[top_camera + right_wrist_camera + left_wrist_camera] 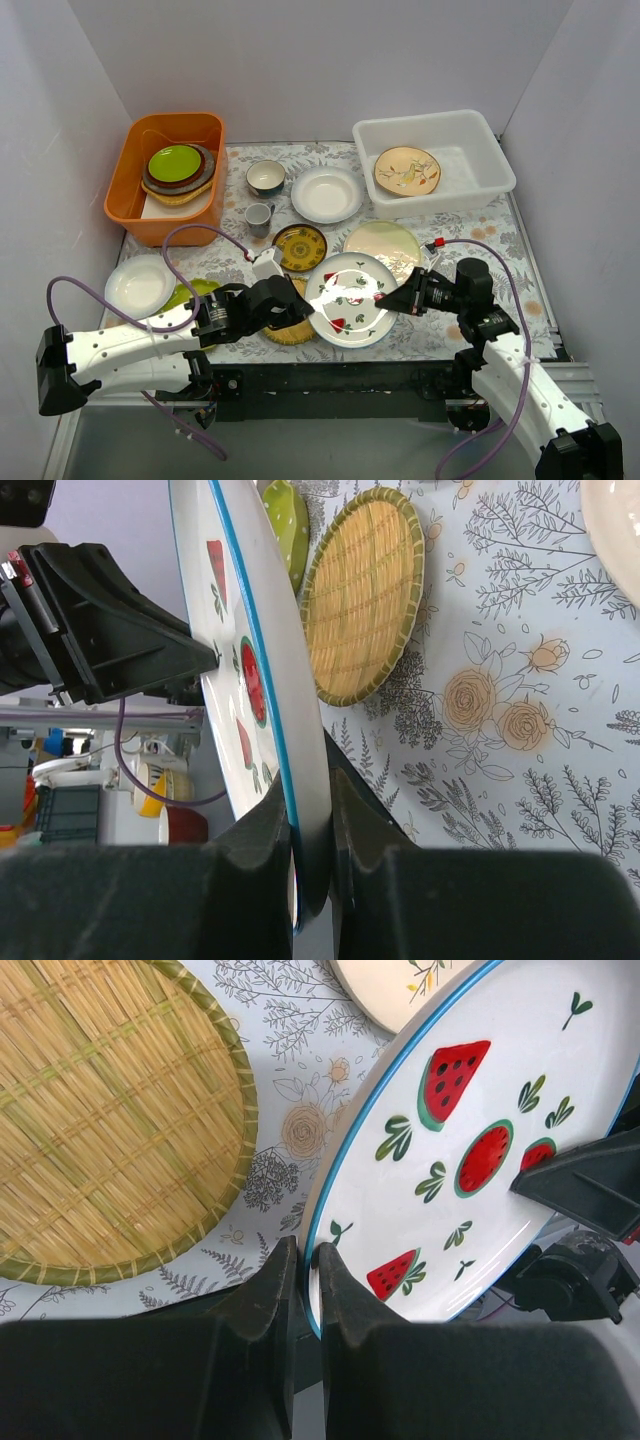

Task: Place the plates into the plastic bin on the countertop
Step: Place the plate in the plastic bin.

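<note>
The white plate with red fruit and a blue rim (350, 298) is held off the countertop cloth (450, 235) at the front middle. My left gripper (300, 300) is shut on its left rim, and my right gripper (385, 297) is shut on its right rim. The left wrist view shows the plate face (470, 1140) and my left gripper (305, 1250). The right wrist view shows the plate edge-on (300, 730) in my right gripper (310, 800). The white plastic bin (480, 140) at the back right holds a cream leaf-sprig plate (406, 170).
On the cloth lie a plain white plate (326, 193), a glossy cream plate (383, 243), a small brown-and-yellow plate (299, 247), a woven-straw plate (100, 1110), a lime dotted plate (190, 292) and a white plate (138, 284). An orange tub (130, 200), teal bowl (266, 177) and grey cup (258, 217) stand behind.
</note>
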